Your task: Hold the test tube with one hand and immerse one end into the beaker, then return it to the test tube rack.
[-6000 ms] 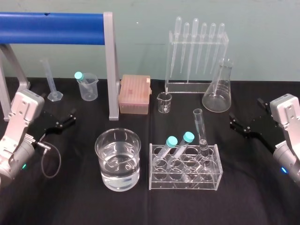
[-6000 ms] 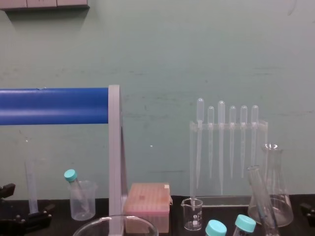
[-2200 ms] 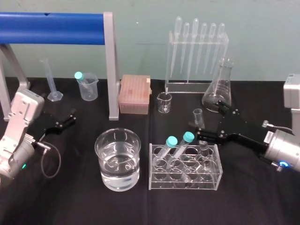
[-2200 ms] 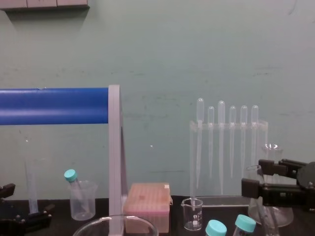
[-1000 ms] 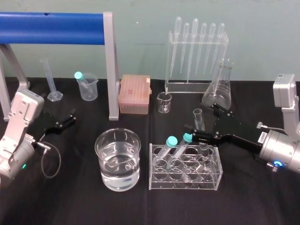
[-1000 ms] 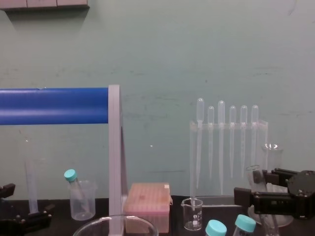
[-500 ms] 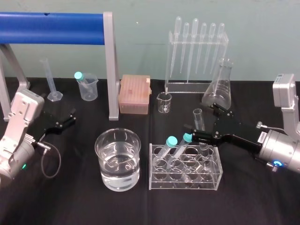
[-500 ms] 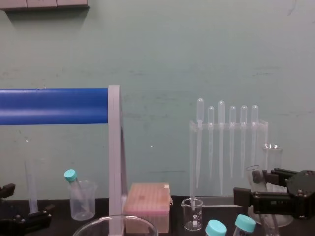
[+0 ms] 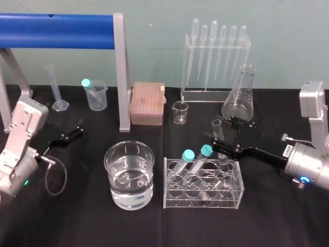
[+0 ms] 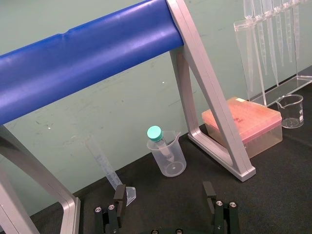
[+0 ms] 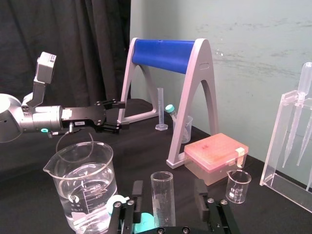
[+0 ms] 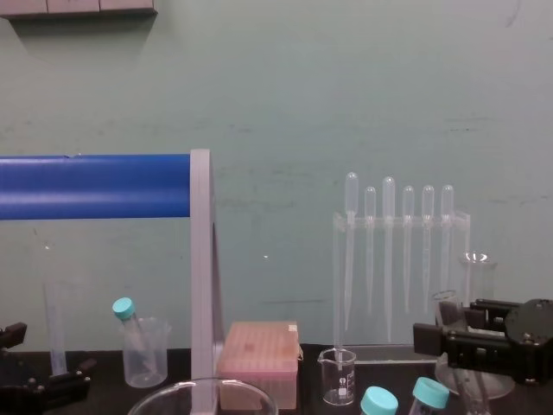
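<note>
The right claw (image 11: 168, 190) is spread, one finger on each side of the long slim clear glass test tube (image 9: 218, 129) and, by the right wrist view, not pressing on it. The tube stands near the right end of the clear plastic rack (image 9: 203, 199), so the step in hand seems to be the grasp. The next move probably calls for closing the fingers on the tube's upper part, lifting it out, and carrying it left to the large wide clear glass beaker (image 9: 129, 190) just beside the rack. The left claw (image 9: 78, 127) lies spread at the left of the black tabletop (image 9: 77, 218).
</note>
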Action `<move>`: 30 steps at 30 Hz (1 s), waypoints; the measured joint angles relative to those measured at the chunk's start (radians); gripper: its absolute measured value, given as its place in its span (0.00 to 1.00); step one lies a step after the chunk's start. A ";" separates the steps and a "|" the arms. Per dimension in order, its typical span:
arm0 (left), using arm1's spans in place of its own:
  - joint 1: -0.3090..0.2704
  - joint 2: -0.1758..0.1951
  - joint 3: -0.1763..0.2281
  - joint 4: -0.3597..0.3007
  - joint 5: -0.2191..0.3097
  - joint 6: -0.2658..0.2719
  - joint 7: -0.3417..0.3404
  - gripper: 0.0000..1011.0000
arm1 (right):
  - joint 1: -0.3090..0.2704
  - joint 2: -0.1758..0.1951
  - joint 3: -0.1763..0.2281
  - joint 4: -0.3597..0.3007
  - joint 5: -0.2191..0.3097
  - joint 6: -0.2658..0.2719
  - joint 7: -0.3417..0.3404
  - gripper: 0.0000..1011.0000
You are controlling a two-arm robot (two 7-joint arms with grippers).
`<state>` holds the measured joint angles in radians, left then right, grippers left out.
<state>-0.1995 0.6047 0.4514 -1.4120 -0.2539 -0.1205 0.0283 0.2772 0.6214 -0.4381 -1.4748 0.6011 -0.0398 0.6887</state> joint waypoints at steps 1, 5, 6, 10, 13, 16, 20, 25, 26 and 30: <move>0.000 0.000 0.000 0.000 0.000 0.000 0.000 0.99 | 0.000 0.000 0.000 0.000 0.000 0.000 0.000 0.66; 0.000 0.000 0.000 0.000 0.000 0.000 0.000 0.99 | 0.000 0.000 0.000 0.000 0.000 0.000 0.000 0.56; 0.000 0.000 0.000 0.000 0.000 0.000 0.000 0.99 | 0.000 0.000 0.000 0.000 0.000 0.000 0.000 0.53; 0.000 0.000 0.000 0.000 0.000 0.000 0.000 0.99 | 0.000 0.000 0.000 0.000 0.000 0.000 0.000 0.39; 0.000 0.000 0.000 0.000 0.000 0.000 0.000 0.99 | 0.000 0.000 0.000 0.000 0.000 0.000 0.000 0.30; 0.000 0.000 0.000 0.000 0.000 0.000 0.000 0.99 | 0.000 0.000 0.000 0.000 0.000 0.000 0.000 0.23; 0.000 0.000 0.000 0.000 0.000 0.000 0.000 0.99 | 0.000 0.000 0.000 0.000 0.000 0.000 0.000 0.23; 0.000 0.000 0.000 0.000 0.000 0.000 0.000 0.99 | 0.000 0.000 0.000 0.000 0.000 0.000 0.000 0.23; 0.000 0.000 0.000 0.000 0.000 0.000 0.000 0.99 | 0.000 0.000 0.000 0.000 0.000 0.000 0.000 0.23; 0.000 0.000 0.000 0.000 0.000 0.000 0.000 0.99 | 0.000 0.000 0.000 0.000 0.000 0.000 0.000 0.23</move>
<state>-0.1996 0.6047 0.4514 -1.4120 -0.2539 -0.1205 0.0283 0.2771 0.6214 -0.4377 -1.4749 0.6010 -0.0400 0.6887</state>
